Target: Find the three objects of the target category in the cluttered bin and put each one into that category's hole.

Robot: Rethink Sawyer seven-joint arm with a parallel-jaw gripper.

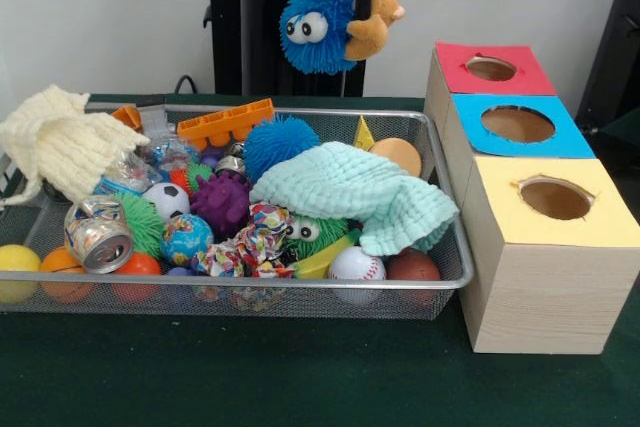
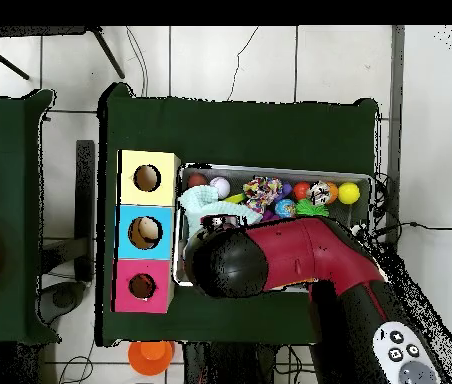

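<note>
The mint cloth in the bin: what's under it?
The mint cloth drapes over a green fuzzy toy with eyes, peeking out below its edge. An orange ball shows behind. Anything else beneath is covered.

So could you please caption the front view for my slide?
Gripper lifts a blue fuzzy toy above the cluttered bin.

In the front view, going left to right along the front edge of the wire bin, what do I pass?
Yellow ball → crushed can → globe ball → baseball → brown ball.
</note>
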